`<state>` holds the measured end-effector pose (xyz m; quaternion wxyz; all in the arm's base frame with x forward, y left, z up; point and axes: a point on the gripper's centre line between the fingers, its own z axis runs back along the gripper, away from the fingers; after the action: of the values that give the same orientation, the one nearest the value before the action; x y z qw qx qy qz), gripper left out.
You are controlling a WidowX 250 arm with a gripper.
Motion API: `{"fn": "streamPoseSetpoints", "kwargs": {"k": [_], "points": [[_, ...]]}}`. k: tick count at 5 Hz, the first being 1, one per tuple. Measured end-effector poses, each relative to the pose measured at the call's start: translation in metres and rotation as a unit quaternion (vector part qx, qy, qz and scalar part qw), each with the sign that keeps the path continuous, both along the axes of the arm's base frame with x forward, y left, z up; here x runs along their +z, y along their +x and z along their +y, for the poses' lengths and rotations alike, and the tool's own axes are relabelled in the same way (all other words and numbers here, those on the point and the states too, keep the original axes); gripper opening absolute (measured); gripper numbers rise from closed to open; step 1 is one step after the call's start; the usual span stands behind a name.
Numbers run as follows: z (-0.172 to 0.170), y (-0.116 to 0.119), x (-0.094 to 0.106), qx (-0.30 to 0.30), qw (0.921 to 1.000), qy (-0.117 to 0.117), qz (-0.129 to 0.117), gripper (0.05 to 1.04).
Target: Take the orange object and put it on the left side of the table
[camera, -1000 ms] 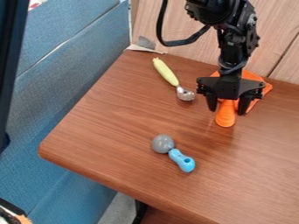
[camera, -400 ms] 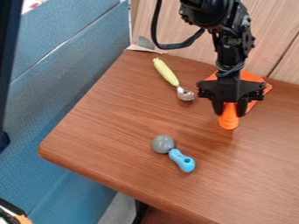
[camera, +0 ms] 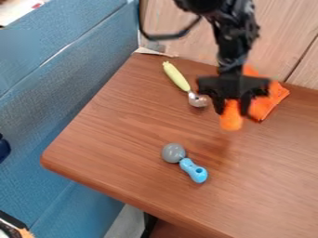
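Note:
My gripper (camera: 232, 109) hangs over the back right part of the table (camera: 124, 135), shut on the handle-like end of an orange object (camera: 231, 122). That rounded end pokes down below the gripper, and a shadow lies on the wood beneath it. Behind and to the right of the gripper is a flat orange piece (camera: 266, 103); whether it is joined to the held part, I cannot tell.
A scoop with a yellow-green handle (camera: 176, 76) lies left of the gripper. Nearer the front are a grey ball (camera: 173, 153) and a light blue piece (camera: 194, 170), touching. A blue padded surface (camera: 68, 79) borders the table's left edge; wooden panels stand behind.
The gripper has closed around the orange end and moved left and slightly up in the view, carrying that end along. The flat orange piece behind has stayed roughly where it was.

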<state>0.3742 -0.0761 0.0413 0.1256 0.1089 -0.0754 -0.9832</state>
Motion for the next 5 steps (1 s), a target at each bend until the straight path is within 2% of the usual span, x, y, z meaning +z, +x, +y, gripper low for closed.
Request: {"fn": "streamPoseSetpoints", "kwargs": {"k": [1,2,3,4,5], "points": [[0.037,-0.014,0.014,0.053,0.9985,0.007,-0.011,0.478],[0.075,-0.032,0.012,0.097,0.9952,0.012,-0.009,0.478],[0.119,-0.063,-0.006,0.163,0.9864,0.016,0.016,0.478],[0.152,-0.095,-0.015,0.229,0.9726,0.027,0.031,0.478],[0.162,-0.109,-0.023,0.256,0.9653,0.029,0.043,0.478]]}}
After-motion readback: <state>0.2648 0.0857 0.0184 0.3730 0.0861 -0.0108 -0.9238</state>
